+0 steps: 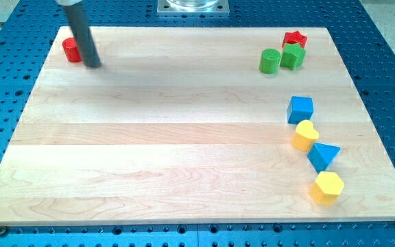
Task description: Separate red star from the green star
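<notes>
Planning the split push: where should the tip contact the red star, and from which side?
Contact the red star on its lower-left edge, in the seam against the green star, and push toward the view's top right. My tip is far off, by the red block.

Light is bright and even, seemingly from overhead. The board [184, 137] shows a pale sheen across its middle but no hard glare. Shadows are short and soft, sitting close under the blocks, as beneath the yellow block [327, 187] at the view's bottom right. The rod [81, 34] looks slightly smeared, with a faint shadow at its foot. Block edges are a little soft; the board's sides converge toward the view's top.
</notes>
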{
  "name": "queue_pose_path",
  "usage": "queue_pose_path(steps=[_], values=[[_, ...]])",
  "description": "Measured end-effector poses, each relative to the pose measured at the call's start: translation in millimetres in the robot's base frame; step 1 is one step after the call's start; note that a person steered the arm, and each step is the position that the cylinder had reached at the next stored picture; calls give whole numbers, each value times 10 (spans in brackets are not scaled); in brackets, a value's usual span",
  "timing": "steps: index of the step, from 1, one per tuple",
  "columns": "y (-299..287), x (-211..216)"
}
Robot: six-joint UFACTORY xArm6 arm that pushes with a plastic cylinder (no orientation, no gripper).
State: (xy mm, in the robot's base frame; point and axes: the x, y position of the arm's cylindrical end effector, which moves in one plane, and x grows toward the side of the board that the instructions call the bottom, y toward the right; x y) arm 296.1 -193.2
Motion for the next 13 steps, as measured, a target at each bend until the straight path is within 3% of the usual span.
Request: queue_pose_path(steps=[4, 7, 8, 9, 10, 13], values=[[701, -17], [798, -16], [1272, 195], [1746, -82], [1748, -685], [2992, -1026]])
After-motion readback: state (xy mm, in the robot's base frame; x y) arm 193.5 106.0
